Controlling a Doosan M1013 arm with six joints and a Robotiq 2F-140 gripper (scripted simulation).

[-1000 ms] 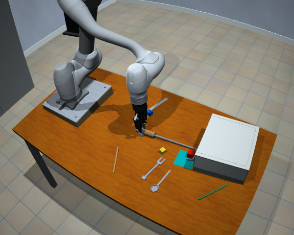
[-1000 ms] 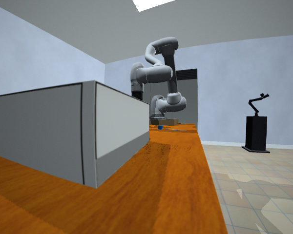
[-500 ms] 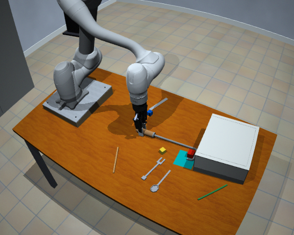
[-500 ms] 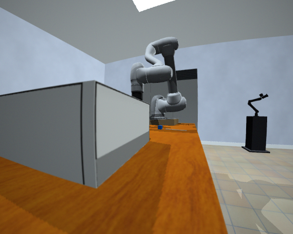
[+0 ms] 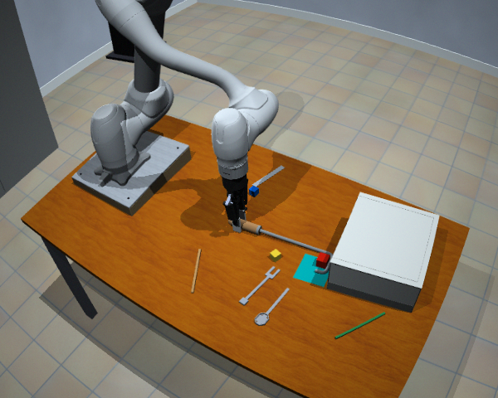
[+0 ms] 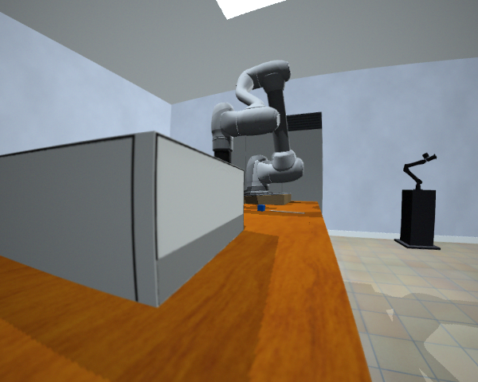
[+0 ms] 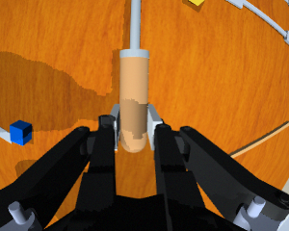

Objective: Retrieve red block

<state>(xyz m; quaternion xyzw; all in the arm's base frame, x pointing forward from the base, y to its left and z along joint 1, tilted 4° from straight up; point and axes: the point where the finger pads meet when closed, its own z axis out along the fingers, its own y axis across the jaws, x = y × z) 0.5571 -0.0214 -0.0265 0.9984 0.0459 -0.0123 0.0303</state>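
My gripper (image 5: 237, 225) is shut on the tan wooden handle (image 5: 251, 226) of a grey hook tool (image 5: 290, 241); the handle also shows between my fingers in the wrist view (image 7: 133, 106). The tool's rod runs to the cabinet (image 5: 384, 248), and its bent end (image 5: 322, 269) curls around the red block (image 5: 322, 259). The red block sits on the teal square (image 5: 310, 269), at the square's edge next to the cabinet front. In the exterior view the cabinet (image 6: 115, 209) hides the block, the square and my gripper.
A yellow cube (image 5: 275, 254), a fork (image 5: 260, 285), a spoon (image 5: 271, 307) and a wooden stick (image 5: 195, 270) lie in front of the tool. A blue cube (image 5: 253, 191) on a grey strip (image 5: 268, 176) lies behind my gripper. A green stick (image 5: 359, 325) lies near the cabinet.
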